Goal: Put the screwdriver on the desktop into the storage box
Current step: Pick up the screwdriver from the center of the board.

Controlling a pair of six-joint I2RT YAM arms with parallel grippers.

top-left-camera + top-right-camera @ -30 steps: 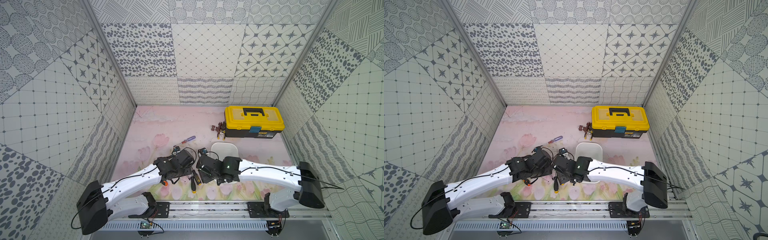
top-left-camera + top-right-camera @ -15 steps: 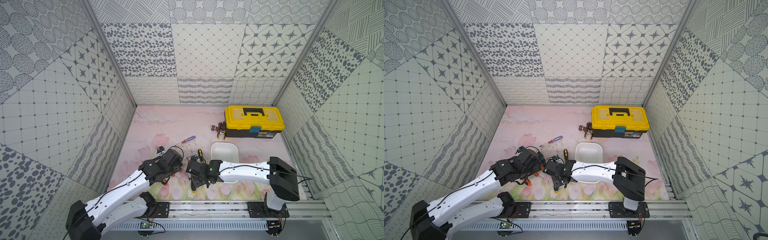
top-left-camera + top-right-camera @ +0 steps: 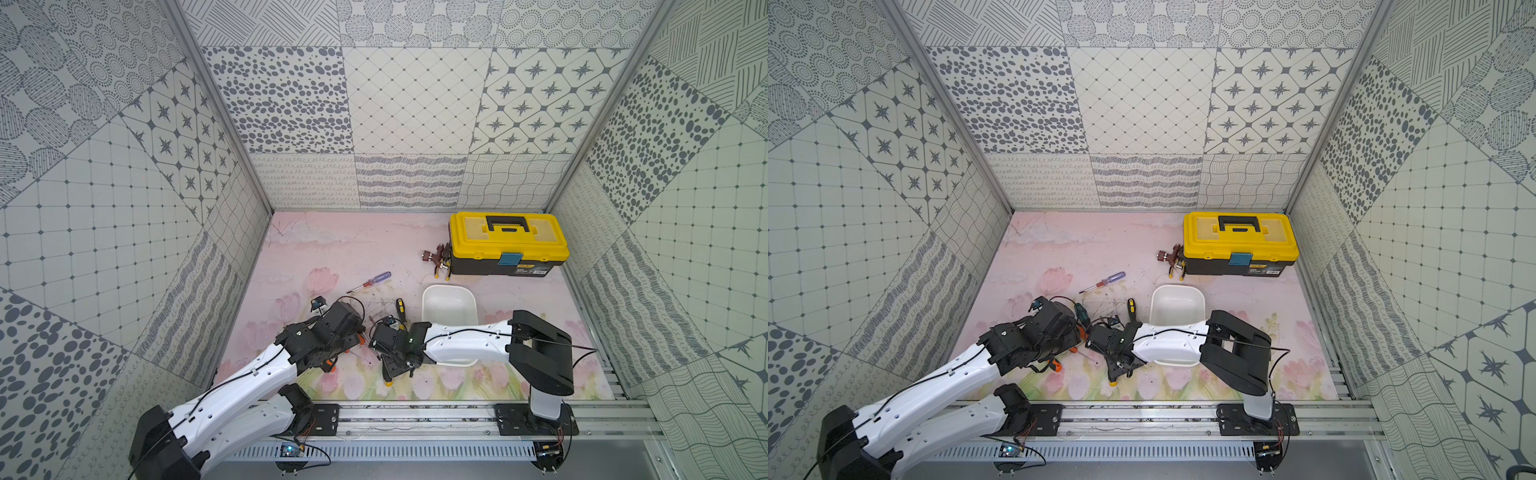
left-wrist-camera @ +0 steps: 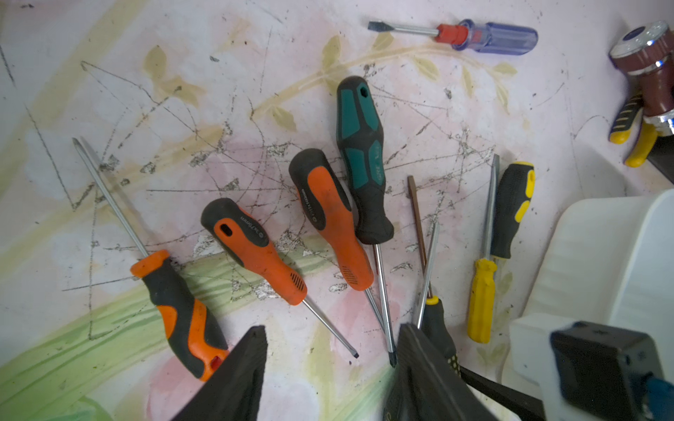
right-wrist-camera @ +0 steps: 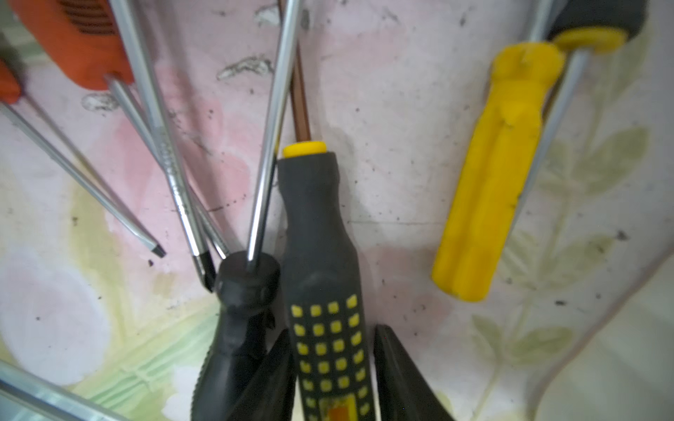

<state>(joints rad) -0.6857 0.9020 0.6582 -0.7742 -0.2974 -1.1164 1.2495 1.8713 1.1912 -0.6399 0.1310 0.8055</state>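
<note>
screwdriver (image 5: 324, 291): black handle, yellow squares, flat on tabletop (image 3: 353, 249), near-centre | storage box (image 3: 448, 287): white, upright, farther right

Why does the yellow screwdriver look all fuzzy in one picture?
Right wrist view: seen very close up, the yellow screwdriver looks soft and smeared. Left wrist view: the teal screwdriver is sharp. Both top views: soft, even light, only faint shadows.

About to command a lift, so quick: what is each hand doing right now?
Left hand: open, holding nothing.
Right hand: set either side of the black screwdriver with yellow squares; whether it grips cannot be told.
</note>
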